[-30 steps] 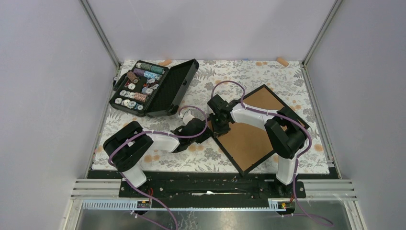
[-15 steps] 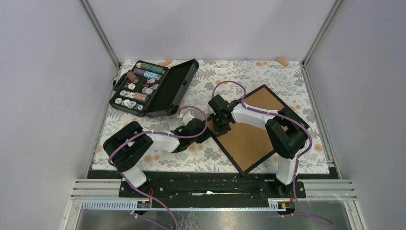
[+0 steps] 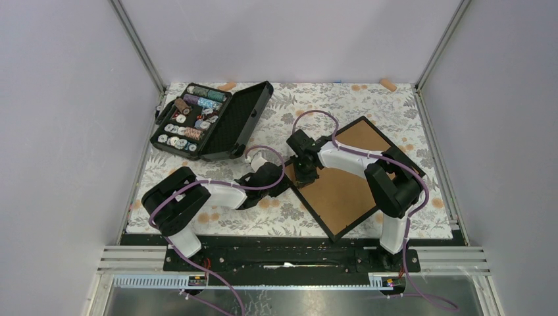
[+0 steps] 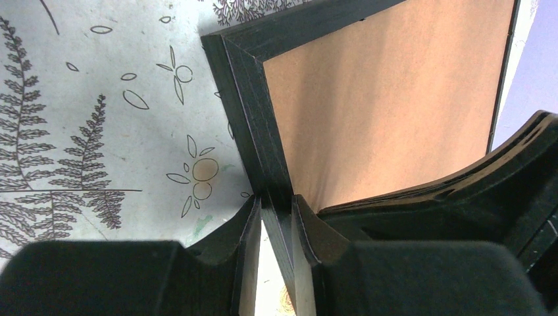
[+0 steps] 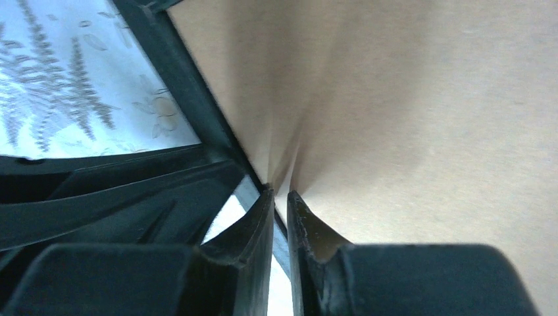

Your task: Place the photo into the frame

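Looking down from above, I saw the frame (image 3: 342,191) lying back-up on the floral tablecloth (image 3: 368,105). It was turned cornerwise on the right half of the table, with its brown board (image 3: 360,135) facing the ceiling. Both arms reached in to its left side. The left gripper (image 3: 284,176) sat at the frame's left corner and the right gripper (image 3: 304,175) just beside it on the same edge, the two nearly touching. An open black case of poker chips (image 3: 210,122) lay well apart at the far left.

From the left wrist, the black rail of the frame ran straight down between the two fingers (image 4: 243,230). The jaws were closed on that rail, one finger on the cloth side and one on the board side. The corner of the frame showed just beyond the tips.

From the right wrist, the fingers (image 5: 260,224) stood almost together, with only a thin slit between them. Their tips sat right where the board met the rail, but they were not gripping the rail. The board looked flat at that spot. The picture was too close and soft for me to tell whether the tips caught the board.
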Action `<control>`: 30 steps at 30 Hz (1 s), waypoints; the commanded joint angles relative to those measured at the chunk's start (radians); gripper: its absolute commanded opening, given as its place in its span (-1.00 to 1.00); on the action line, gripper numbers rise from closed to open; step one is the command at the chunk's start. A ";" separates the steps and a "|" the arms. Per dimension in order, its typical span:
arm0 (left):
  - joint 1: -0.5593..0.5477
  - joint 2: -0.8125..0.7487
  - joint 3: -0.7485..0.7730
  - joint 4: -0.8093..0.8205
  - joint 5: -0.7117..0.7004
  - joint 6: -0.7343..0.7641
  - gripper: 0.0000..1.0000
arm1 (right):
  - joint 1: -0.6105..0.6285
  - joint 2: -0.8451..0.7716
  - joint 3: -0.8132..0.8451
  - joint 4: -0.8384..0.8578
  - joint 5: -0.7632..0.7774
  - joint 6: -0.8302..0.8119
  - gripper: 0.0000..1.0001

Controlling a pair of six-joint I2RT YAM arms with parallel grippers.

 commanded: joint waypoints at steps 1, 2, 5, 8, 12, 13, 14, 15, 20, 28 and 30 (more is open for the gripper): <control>0.003 0.084 -0.057 -0.271 -0.076 0.048 -0.53 | -0.020 -0.002 0.027 -0.079 0.093 -0.028 -0.58; 0.003 0.084 -0.056 -0.269 -0.076 0.047 -0.52 | -0.020 0.007 0.026 -0.079 0.092 -0.030 -0.58; 0.004 0.086 -0.056 -0.272 -0.075 0.048 -0.53 | -0.019 0.039 0.023 -0.069 0.068 -0.030 -0.59; 0.003 0.083 -0.056 -0.272 -0.078 0.048 -0.54 | -0.020 0.036 0.018 -0.046 0.036 -0.034 -0.56; 0.003 0.085 -0.056 -0.272 -0.078 0.048 -0.55 | -0.020 -0.011 0.017 -0.012 0.015 -0.029 -0.38; 0.003 0.087 -0.056 -0.272 -0.077 0.048 -0.55 | -0.020 -0.015 0.022 -0.010 0.019 -0.027 -0.37; 0.003 0.089 -0.055 -0.271 -0.075 0.048 -0.55 | -0.020 -0.011 0.030 -0.011 0.022 -0.026 -0.38; 0.003 0.091 -0.054 -0.272 -0.075 0.048 -0.55 | -0.020 -0.001 0.037 -0.015 0.024 -0.026 -0.37; 0.004 0.088 -0.055 -0.273 -0.076 0.051 -0.56 | -0.020 0.048 0.046 -0.034 0.027 -0.031 -0.48; 0.003 0.095 -0.054 -0.271 -0.073 0.049 -0.56 | -0.020 0.056 0.069 -0.033 0.015 -0.026 -0.44; 0.003 0.093 -0.053 -0.272 -0.073 0.049 -0.56 | -0.020 0.066 0.075 -0.033 0.007 -0.026 -0.44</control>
